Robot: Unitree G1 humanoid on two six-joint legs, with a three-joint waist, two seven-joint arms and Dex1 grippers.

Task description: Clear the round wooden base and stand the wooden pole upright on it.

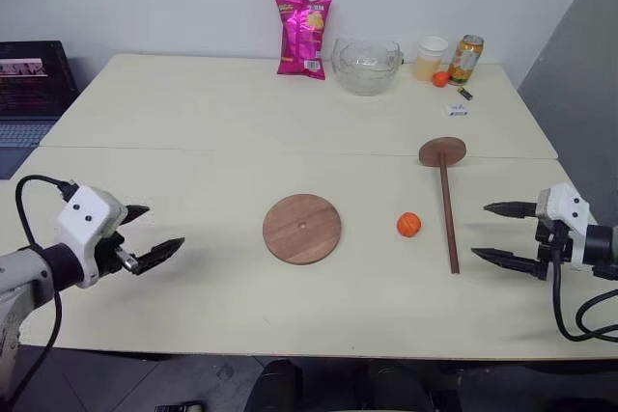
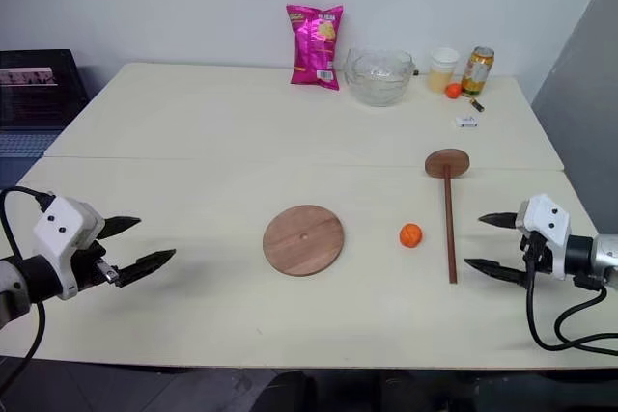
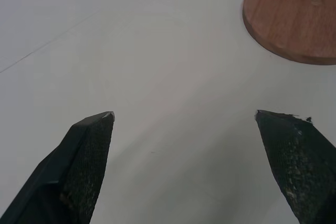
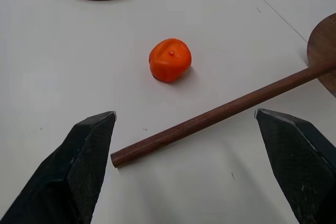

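Both pincers hover over the pale surface (image 1: 193, 113) with their black fingers spread wide — neither holds or touches anything. The left pincer (image 1: 150, 235) hangs near the front left edge, well apart from the round wooden base (image 1: 302, 228), which lies flat and bare in the middle; the left wrist view cuts the base off at its edge. The right pincer (image 1: 502, 233) sits just beside the free tip of the wooden pole (image 1: 448, 214), which lies flat with its disc end pointing toward the far side. A small orange ball (image 1: 408, 225) rests between base and pole, touching neither. Along the far edge stand a pink snack bag (image 1: 303, 37), a glass bowl (image 1: 366, 66), a cup (image 1: 431, 57) and a can (image 1: 465, 59) — the small items beside the can are hard to make out.
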